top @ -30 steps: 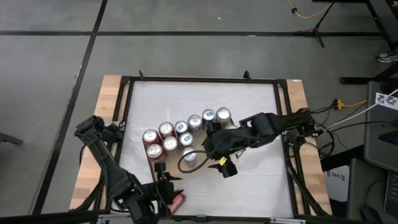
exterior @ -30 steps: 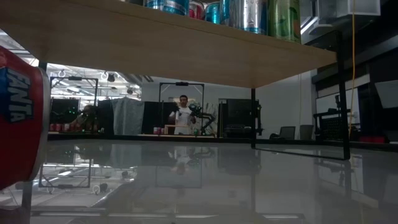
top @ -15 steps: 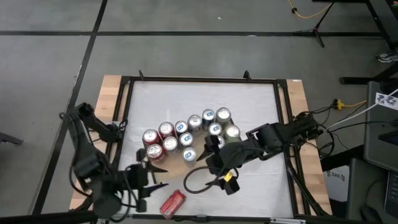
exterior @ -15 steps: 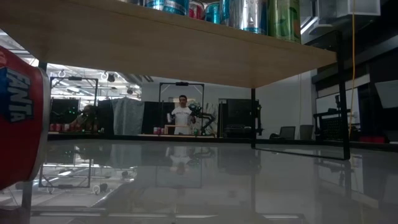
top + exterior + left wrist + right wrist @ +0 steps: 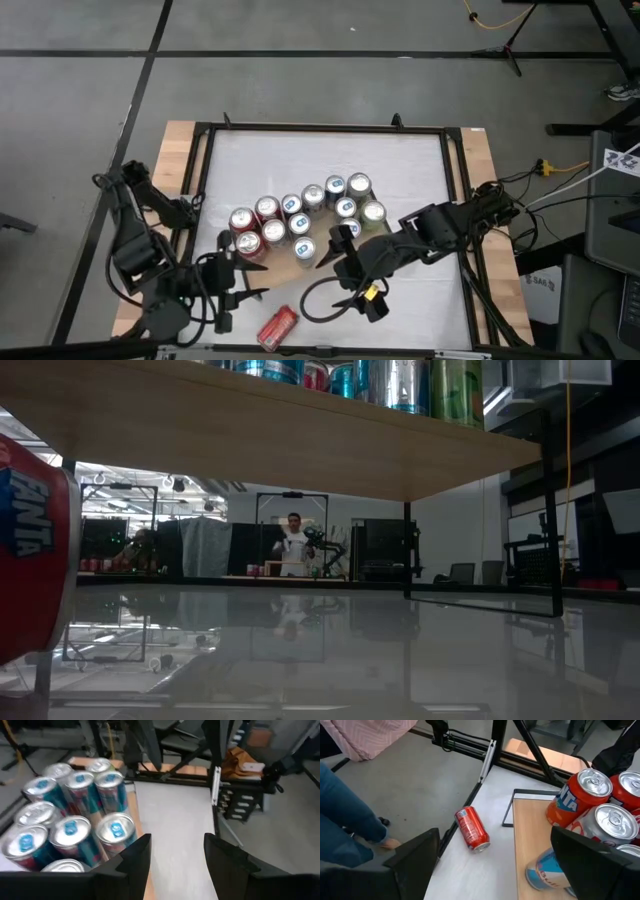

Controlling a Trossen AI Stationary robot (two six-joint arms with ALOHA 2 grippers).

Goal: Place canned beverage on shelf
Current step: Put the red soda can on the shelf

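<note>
A red can (image 5: 278, 327) lies on its side on the white tabletop near the front edge; it also shows in the right wrist view (image 5: 472, 830) and at the low view's left (image 5: 30, 540). The shelf (image 5: 283, 268), a light-brown board (image 5: 250, 430), carries several upright cans (image 5: 300, 215). My left gripper (image 5: 250, 282) hangs above the table to the left of the shelf's near end, open (image 5: 172, 842), with nothing between its fingers. My right gripper (image 5: 332, 275) hovers just right of the shelf's near end, open wide (image 5: 495, 845), pointing toward the red can.
An orange Fanta can (image 5: 575, 800) and silver-blue cans (image 5: 75, 820) stand close together on the board. The shelf's black legs (image 5: 407, 550) stand on the table. A person's legs (image 5: 350, 825) are beside the table's edge, and another person (image 5: 292, 545) stands far behind.
My left gripper has risen and drawn back toward the table's left edge, away from the red can, which still lies where it was. My right gripper has swung toward the near edge and tipped up a little, still open.
</note>
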